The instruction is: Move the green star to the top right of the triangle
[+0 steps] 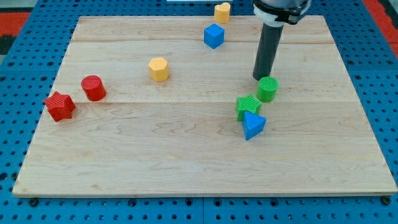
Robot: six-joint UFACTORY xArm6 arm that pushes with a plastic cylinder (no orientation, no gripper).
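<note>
Green star [248, 106]: small, stiff moulded block, judged light and rigid; it should slide on the smooth wood when pushed, but may spin if pressed on a single point of its outline. It lies just below my tip and a little toward the view's left, touching or almost touching the blue triangle.
Blue triangle [253, 124]: the reference block, directly below the star, further from my tip toward the view's bottom. It looks equally light, so any push passing through the star would likely shift it too.
Tip [261, 78]: lower end of the dark rod, resting on the worktop just above the green cylinder, touching it or nearly so; contact cannot be settled.
Gripper: none fitted, so there is nothing to open or close; the rod holds nothing and can only push.
Green cylinder [268, 89]: immediately below my tip, beside the star's upper right, roughly where the star must go.
Contact point: judged best on a flat flank or notch of the star's lower-left side, pushing toward the view's upper right.
Worktop [186, 168]: pale wooden board, low friction by appearance.
Other blocks: blue cube [214, 35], two yellow blocks [159, 68] [222, 12], red cylinder [94, 88] and red star [60, 106], all well to the left of my tip.
</note>
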